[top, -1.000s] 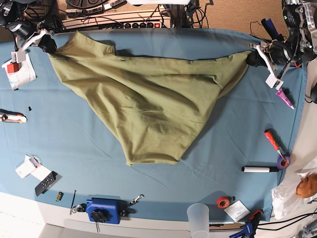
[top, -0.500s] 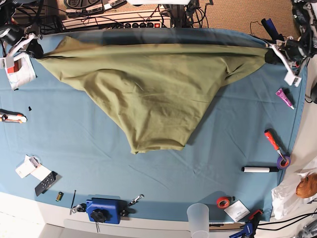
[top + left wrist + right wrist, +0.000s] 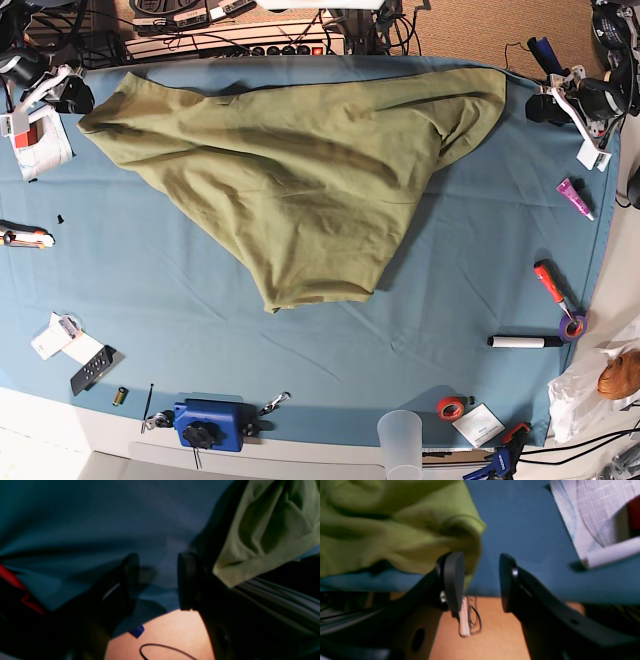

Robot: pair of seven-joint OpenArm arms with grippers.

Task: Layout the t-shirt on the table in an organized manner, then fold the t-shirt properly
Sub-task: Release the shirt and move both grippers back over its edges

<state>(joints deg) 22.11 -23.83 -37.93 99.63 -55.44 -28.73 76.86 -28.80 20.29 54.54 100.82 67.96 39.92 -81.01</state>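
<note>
T-shirt (image 3: 300, 170) now slack on the table (image 3: 480, 300), released by both opened tools.

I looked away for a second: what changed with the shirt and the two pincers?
Both pincers let go. The left pincer and right pincer now stand open with nothing between them, each beside a shirt corner. The t-shirt, stretched taut before, has dropped slack onto the table. The tools along the edges stayed put.
</note>
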